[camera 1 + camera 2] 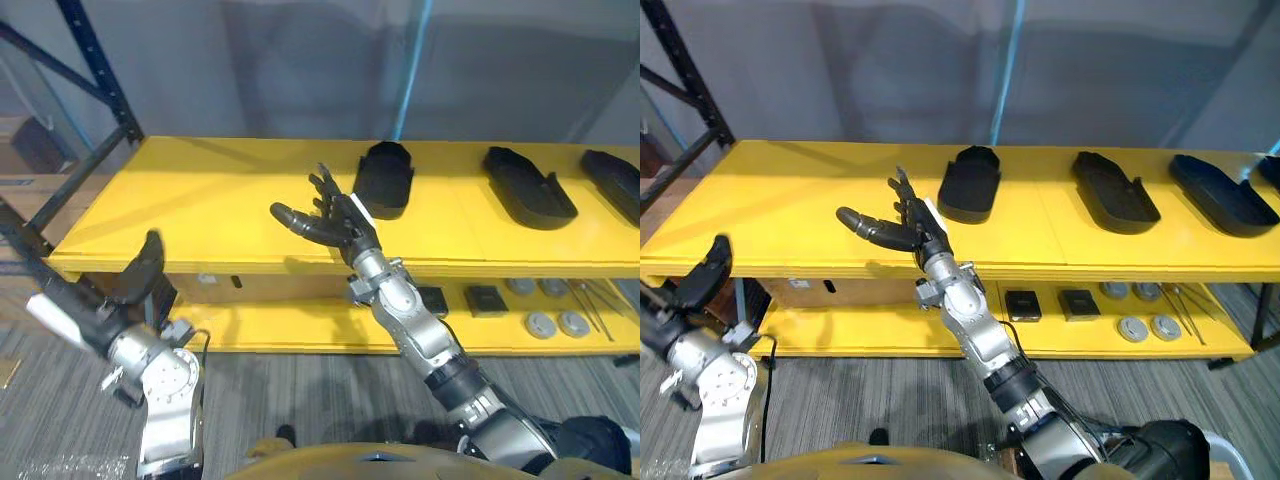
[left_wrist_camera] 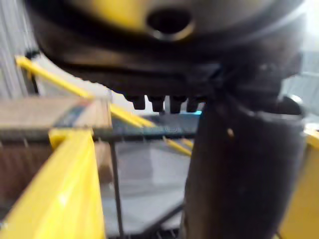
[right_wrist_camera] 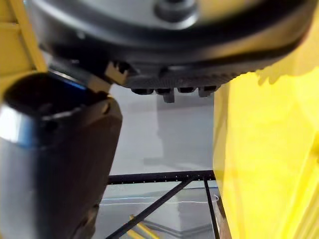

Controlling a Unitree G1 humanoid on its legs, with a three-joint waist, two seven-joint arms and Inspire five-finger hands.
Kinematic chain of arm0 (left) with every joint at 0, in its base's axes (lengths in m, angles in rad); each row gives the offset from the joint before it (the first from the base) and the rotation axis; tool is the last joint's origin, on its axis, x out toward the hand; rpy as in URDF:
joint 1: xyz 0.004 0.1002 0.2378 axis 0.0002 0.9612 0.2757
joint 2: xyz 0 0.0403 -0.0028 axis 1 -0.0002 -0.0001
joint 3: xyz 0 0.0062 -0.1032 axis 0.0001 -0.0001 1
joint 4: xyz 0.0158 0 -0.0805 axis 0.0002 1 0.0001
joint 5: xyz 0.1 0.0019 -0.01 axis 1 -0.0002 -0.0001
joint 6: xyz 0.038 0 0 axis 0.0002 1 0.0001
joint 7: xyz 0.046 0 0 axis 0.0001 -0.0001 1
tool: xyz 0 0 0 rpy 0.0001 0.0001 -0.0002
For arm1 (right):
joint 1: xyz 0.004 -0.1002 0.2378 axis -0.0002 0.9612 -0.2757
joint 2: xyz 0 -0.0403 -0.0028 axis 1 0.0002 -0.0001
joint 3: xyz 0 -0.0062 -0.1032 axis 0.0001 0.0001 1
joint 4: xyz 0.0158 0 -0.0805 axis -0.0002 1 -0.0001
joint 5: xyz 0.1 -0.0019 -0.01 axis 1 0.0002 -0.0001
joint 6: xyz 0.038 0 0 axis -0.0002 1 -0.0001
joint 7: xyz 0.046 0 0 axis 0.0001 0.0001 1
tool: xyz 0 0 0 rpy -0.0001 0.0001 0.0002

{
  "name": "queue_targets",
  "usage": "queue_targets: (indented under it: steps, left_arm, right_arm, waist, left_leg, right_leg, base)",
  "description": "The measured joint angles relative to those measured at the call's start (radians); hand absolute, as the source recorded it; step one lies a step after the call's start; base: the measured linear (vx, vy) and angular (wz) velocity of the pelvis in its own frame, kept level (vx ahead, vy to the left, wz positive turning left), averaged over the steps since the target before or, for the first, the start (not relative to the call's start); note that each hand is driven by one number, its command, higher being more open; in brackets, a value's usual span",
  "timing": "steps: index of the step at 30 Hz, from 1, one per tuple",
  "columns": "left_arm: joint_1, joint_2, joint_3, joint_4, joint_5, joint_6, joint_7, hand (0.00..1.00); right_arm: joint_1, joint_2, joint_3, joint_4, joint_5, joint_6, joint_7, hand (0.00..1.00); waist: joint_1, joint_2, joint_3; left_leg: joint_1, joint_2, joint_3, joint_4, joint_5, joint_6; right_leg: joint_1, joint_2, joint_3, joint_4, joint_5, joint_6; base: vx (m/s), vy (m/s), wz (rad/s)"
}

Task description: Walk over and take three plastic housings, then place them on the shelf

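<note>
Your right robot hand (image 1: 335, 225) hangs spread and empty over the front edge of the shelf (image 1: 200, 200); pull back without clipping the nearest plastic housing (image 1: 385, 180).

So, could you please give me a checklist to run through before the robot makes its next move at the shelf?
1. Is the right hand free? Ok: open, holding nothing, above the shelf.
2. Is the left hand free? Ok: open and empty, low by the shelf's front edge.
3. Are four housings on the top board? Ok: nearest housing, two middle housings, far housing.
4. Do they lie back from the front edge? Ok.
5. Is the right hand apart from the nearest housing? Ok: a gap shows between them.
6. Does the right hand touch the board? Cannot tell.
</note>
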Motion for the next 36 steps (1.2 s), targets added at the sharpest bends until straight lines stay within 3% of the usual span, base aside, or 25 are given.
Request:
queue_targets:
  steps: [3, 4, 8, 11, 14, 18, 21, 24, 29, 36]
  left_arm:
    - [0.022, 0.000, 0.037, 0.189, -0.003, -0.017, -0.050, 1.00]
    - [0.048, 0.004, 0.032, 0.281, -0.013, -0.018, -0.105, 1.00]
    - [0.076, 0.022, -0.057, 0.583, -0.118, -0.015, -0.281, 1.00]
    - [0.080, 0.019, -0.082, 0.717, -0.137, -0.012, -0.358, 1.00]
    - [0.082, 0.017, -0.095, 0.804, -0.168, -0.009, -0.466, 1.00]
    - [0.074, 0.029, -0.137, 0.863, -0.330, 0.031, -0.665, 1.00]
    - [0.065, 0.038, -0.176, 0.883, -0.419, 0.036, -0.762, 1.00]
    - [0.037, 0.049, -0.211, 0.902, -0.495, 0.033, -0.811, 1.00]
    - [0.020, 0.072, -0.250, 0.909, -0.529, 0.017, -0.841, 1.00]
    - [-0.025, 0.089, -0.327, 0.908, -0.597, -0.002, -0.907, 1.00]
  right_arm:
    - [-0.040, 0.032, 0.011, 0.039, -0.032, 0.000, -0.048, 1.00]
    - [-0.067, 0.053, 0.015, 0.075, -0.043, 0.001, -0.066, 1.00]
    - [-0.162, 0.098, 0.005, 0.222, -0.089, 0.003, -0.147, 1.00]
    - [-0.183, 0.134, -0.040, 0.281, -0.121, 0.008, -0.207, 1.00]
    - [-0.215, 0.148, -0.070, 0.332, -0.157, 0.041, -0.270, 1.00]
    - [-0.255, 0.149, -0.075, 0.337, -0.197, 0.099, -0.314, 1.00]
    - [-0.295, 0.146, -0.097, 0.337, -0.211, 0.124, -0.330, 1.00]
    - [-0.334, 0.125, -0.140, 0.337, -0.237, 0.132, -0.349, 1.00]
    - [-0.374, 0.113, -0.183, 0.336, -0.237, 0.127, -0.349, 1.00]
    - [-0.421, 0.079, -0.197, 0.336, -0.275, 0.103, -0.332, 1.00]
  waist:
    - [0.026, -0.007, 0.003]
    - [0.030, -0.011, 0.005]
    - [0.055, -0.040, 0.026]
    - [0.065, -0.060, 0.036]
    - [0.073, -0.038, 0.053]
    - [0.072, 0.021, 0.103]
    - [0.069, 0.053, 0.134]
    - [0.064, 0.078, 0.178]
    - [0.045, 0.088, 0.206]
    - [0.021, 0.135, 0.281]
  left_leg:
    - [-0.010, 0.003, -0.013, 0.000, 0.005, -0.001]
    - [-0.014, 0.010, -0.018, 0.000, 0.005, 0.000]
    - [-0.023, 0.013, -0.025, 0.001, 0.013, -0.009]
    - [-0.023, 0.016, -0.023, 0.004, 0.013, -0.009]
    - [-0.023, 0.018, -0.020, 0.005, 0.012, -0.008]
    - [-0.025, 0.027, -0.019, 0.004, 0.014, -0.010]
    - [-0.060, 0.040, -0.020, 0.005, 0.022, -0.018]
    - [-0.082, 0.045, -0.021, 0.006, 0.039, -0.016]
    - [-0.093, 0.041, -0.003, 0.032, 0.027, -0.013]
    - [-0.112, 0.035, 0.002, 0.067, 0.005, -0.018]
  right_leg:
    - [-0.004, -0.001, -0.011, 0.001, -0.006, 0.001]
    - [-0.004, 0.000, -0.013, 0.000, -0.006, 0.001]
    - [-0.010, 0.003, -0.015, 0.000, 0.000, -0.003]
    - [-0.011, 0.005, -0.010, 0.002, 0.000, -0.003]
    - [-0.013, 0.006, -0.005, 0.012, -0.001, -0.005]
    - [-0.027, 0.012, -0.001, 0.019, -0.008, -0.004]
    - [-0.068, 0.019, 0.000, 0.038, -0.013, -0.012]
    - [-0.101, 0.020, 0.003, 0.070, -0.012, -0.016]
    - [-0.124, 0.009, 0.027, 0.098, -0.021, -0.016]
    - [-0.190, -0.024, 0.043, 0.218, -0.085, -0.018]
  base:
    - [-0.04, -0.003, 0.20]
    - [-0.02, -0.019, 0.08]
    - [-0.01, -0.011, 0.03]
    - [0.01, -0.008, -0.03]
    - [0.02, -0.008, -0.03]
    - [-0.03, -0.018, -0.03]
    - [-0.01, -0.044, -0.01]
    - [0.02, -0.053, 0.01]
    - [0.03, -0.020, -0.10]
    - [-0.04, -0.010, -0.02]
